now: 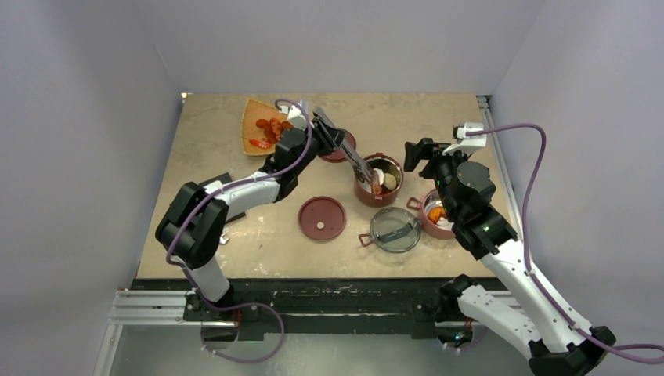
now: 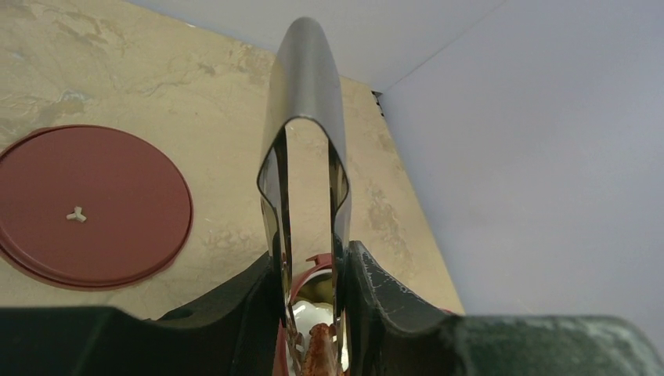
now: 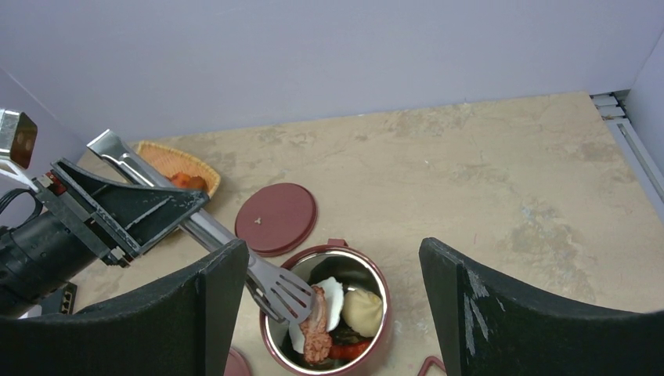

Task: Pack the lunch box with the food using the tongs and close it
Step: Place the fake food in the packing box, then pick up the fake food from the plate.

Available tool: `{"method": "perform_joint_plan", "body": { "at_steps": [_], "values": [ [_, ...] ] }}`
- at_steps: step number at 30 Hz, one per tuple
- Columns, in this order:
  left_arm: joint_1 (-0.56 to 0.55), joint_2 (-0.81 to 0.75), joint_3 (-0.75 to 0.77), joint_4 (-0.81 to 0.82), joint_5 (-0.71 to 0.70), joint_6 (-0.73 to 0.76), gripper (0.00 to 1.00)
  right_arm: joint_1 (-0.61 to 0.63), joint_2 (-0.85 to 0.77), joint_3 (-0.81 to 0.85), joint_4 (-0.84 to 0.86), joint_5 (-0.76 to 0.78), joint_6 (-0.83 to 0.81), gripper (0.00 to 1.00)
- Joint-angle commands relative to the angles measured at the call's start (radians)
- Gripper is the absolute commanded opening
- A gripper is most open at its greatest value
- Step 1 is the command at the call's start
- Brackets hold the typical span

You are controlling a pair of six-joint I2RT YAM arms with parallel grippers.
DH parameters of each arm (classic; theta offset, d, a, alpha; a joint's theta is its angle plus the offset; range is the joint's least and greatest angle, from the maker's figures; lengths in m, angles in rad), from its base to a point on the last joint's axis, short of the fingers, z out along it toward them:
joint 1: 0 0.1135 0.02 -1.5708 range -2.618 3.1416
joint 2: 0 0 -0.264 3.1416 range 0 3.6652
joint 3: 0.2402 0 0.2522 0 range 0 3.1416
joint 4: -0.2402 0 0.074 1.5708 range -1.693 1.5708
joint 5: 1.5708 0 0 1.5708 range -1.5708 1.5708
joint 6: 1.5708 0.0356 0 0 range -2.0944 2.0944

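The left gripper (image 1: 333,138) (image 2: 313,313) is shut on the silvery tongs (image 1: 354,157) (image 2: 305,117) (image 3: 278,286), gripping them nearer their back end. The tong tips reach into a dark-red lunch box bowl (image 1: 364,192) (image 3: 381,291). A brown food piece (image 3: 316,333) (image 2: 319,349) hangs at the tips; whether it is still pinched I cannot tell. In that bowl lie a white slice (image 3: 334,298), a pale dumpling (image 3: 362,310) and a red piece (image 3: 349,350). My right gripper (image 1: 429,153) (image 3: 333,251) hovers open just right of the bowl, holding nothing.
A second bowl (image 1: 424,222) with orange food stands front right, beside the clear lid (image 1: 394,229). One red disc lid (image 1: 322,218) lies in front, another (image 1: 338,149) (image 3: 276,218) (image 2: 86,207) behind under the tongs. The orange tray (image 1: 252,124) (image 3: 160,154) of food sits back left.
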Motion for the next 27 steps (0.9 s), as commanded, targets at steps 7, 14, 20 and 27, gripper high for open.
{"method": "perform_joint_plan", "body": {
  "at_steps": [7,14,20,27],
  "values": [
    [0.001,-0.129,0.093,-0.065,-0.051,0.126,0.32,-0.004,-0.009,-0.005,0.013,-0.013,-0.005,0.84],
    [0.001,-0.208,0.114,-0.130,-0.064,0.166,0.31,-0.003,-0.007,-0.004,0.018,-0.019,-0.002,0.84],
    [0.032,-0.243,0.251,-0.406,-0.059,0.248,0.29,-0.003,-0.026,0.003,0.011,-0.028,0.000,0.84],
    [0.212,-0.298,0.279,-0.593,-0.042,0.328,0.28,-0.003,-0.026,0.005,0.019,-0.050,0.008,0.84]
  ]
}}
